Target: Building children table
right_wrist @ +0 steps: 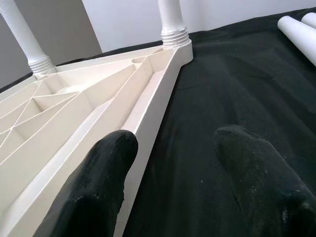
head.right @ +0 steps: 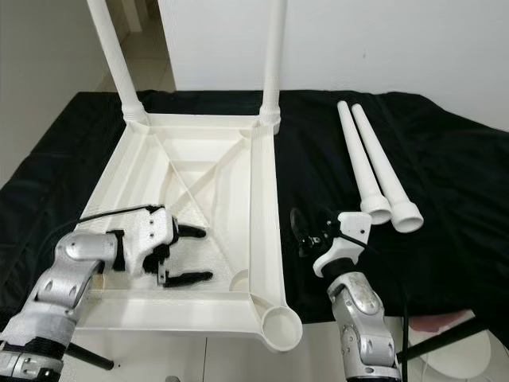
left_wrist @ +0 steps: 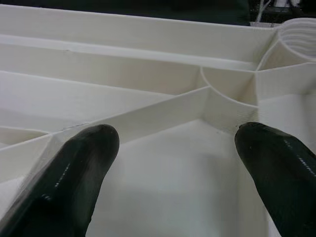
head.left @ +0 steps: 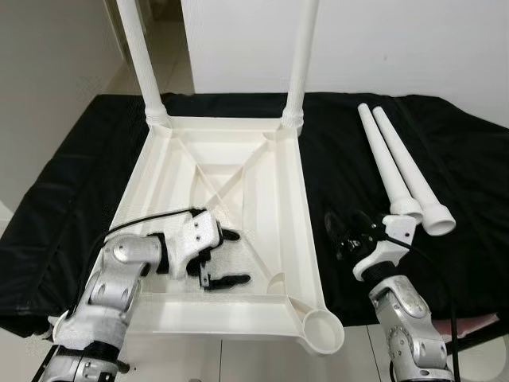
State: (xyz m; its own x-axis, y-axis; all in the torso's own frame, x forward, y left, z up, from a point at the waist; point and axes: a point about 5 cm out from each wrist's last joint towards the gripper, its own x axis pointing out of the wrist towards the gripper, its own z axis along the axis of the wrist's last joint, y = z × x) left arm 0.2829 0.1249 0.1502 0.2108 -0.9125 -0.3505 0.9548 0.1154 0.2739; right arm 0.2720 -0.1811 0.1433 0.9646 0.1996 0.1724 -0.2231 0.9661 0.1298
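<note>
Nearest you, the left gripper (head.left: 225, 258) hangs with fingers spread wide inside the upturned tabletop (head.left: 238, 159), which lies on the black cloth (head.left: 71, 207) with two legs screwed in. It looks like light, stiff, smooth plastic; grip its ribs. Your right gripper (head.left: 340, 236) gapes empty. Two loose tapered legs (head.left: 394, 167) lie beyond it; take them mid-shaft.

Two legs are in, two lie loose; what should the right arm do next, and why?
Probably swing the right gripper over to the nearer loose leg and grasp it: its fingers are open and hold nothing, and the near right socket stands bare.
</note>
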